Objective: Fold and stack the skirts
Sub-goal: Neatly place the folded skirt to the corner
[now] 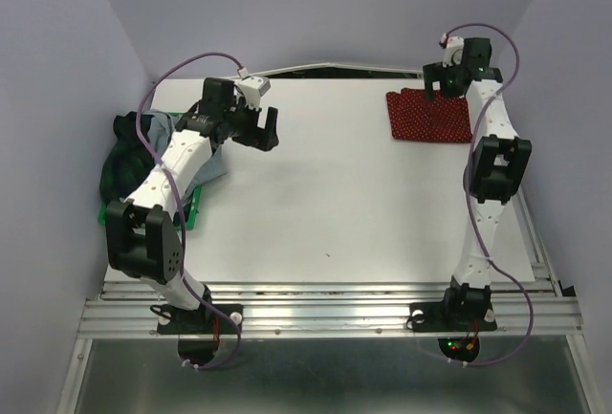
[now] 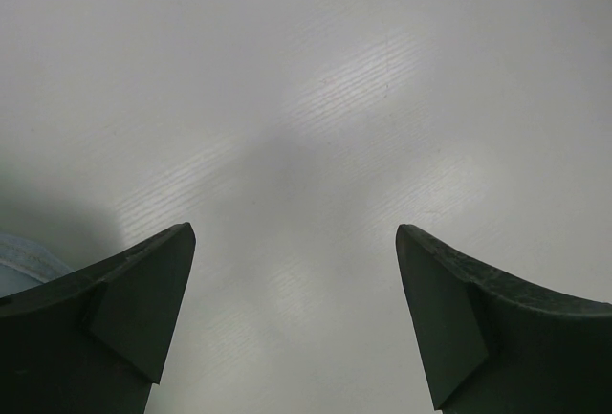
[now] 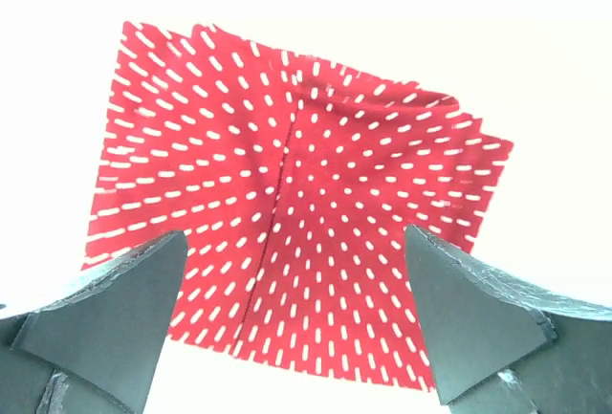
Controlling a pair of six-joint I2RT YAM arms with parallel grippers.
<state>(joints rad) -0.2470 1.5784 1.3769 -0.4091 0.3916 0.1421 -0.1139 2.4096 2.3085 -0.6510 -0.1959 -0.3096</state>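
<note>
The dark red skirt with tiny white dots [image 1: 427, 116] lies folded into a flat square at the far right of the table; it fills the right wrist view [image 3: 296, 194]. My right gripper [image 1: 446, 81] hangs open and empty above its far edge. The dark green plaid skirt [image 1: 122, 161] and the pale grey-blue skirt [image 1: 206, 167] lie crumpled in a pile at the left edge, partly hidden by my left arm. My left gripper [image 1: 267, 129] is open and empty over bare table, just right of that pile; a sliver of pale blue cloth [image 2: 19, 266] shows at the left.
A green plastic tray [image 1: 188, 211] sits under the pile at the table's left edge. White table [image 1: 325, 204] with purple walls on three sides. Metal rails run along the near edge by the arm bases.
</note>
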